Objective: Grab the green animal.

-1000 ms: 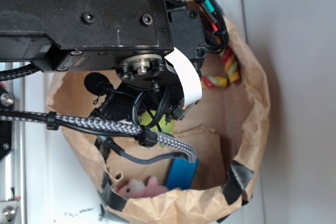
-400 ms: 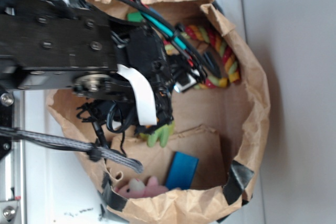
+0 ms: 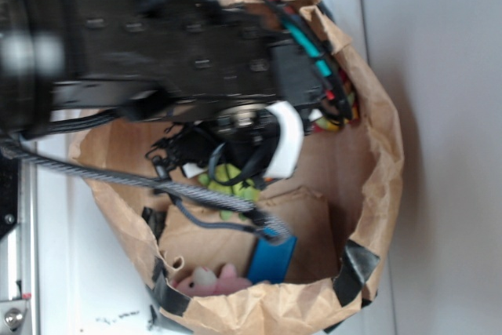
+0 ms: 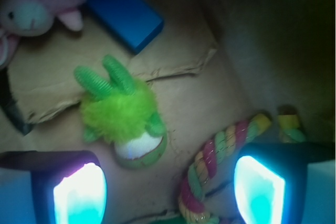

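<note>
The green animal (image 4: pixel 123 116) is a fuzzy lime-green plush with ribbed ears and a cream-white face. It lies on the paper floor of the brown bag (image 3: pixel 376 123). In the exterior view the green animal (image 3: pixel 227 182) shows only partly under the arm and cables. My gripper (image 4: pixel 169 190) hangs above the bag floor with its jaws wide open. Nothing is between the fingers (image 4: pixel 79 192). The plush lies just ahead of the gap, nearer the left finger, untouched.
A braided multicoloured rope (image 4: pixel 215 169) lies inside the gap near the right finger. A blue block (image 4: pixel 126 17) and a pink plush (image 4: pixel 37 3) sit farther off. Cardboard flaps (image 4: pixel 173 66) line the floor; bag walls close in all round.
The arm has swung right and deeper over the bag, now covering most of the rope but less of the green plush in the exterior view. The toys have not moved.
</note>
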Motion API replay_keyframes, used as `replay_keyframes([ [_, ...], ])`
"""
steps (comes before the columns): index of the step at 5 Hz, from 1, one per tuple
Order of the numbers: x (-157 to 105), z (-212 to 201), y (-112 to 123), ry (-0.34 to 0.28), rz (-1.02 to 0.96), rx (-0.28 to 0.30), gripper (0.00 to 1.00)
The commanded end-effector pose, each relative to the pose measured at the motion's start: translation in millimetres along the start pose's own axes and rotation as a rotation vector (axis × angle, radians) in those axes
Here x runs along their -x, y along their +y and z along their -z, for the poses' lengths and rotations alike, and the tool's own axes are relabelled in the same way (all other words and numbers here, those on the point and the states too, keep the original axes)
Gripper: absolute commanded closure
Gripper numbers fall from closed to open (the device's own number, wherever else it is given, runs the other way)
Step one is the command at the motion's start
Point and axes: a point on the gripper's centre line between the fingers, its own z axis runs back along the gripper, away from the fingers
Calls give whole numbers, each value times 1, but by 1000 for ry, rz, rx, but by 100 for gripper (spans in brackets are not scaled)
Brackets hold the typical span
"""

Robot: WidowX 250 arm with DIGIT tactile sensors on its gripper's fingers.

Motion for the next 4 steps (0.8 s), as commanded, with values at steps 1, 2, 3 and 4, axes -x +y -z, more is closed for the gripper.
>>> replay_keyframes([
  [1, -10, -8, -4, 1, 66, -44, 0],
  [2, -11, -7, -13, -16, 103, -49, 0],
  [3, -14, -7, -25, -41, 156, -43, 0],
  [4, -19, -6, -30, -64, 186, -35, 0],
])
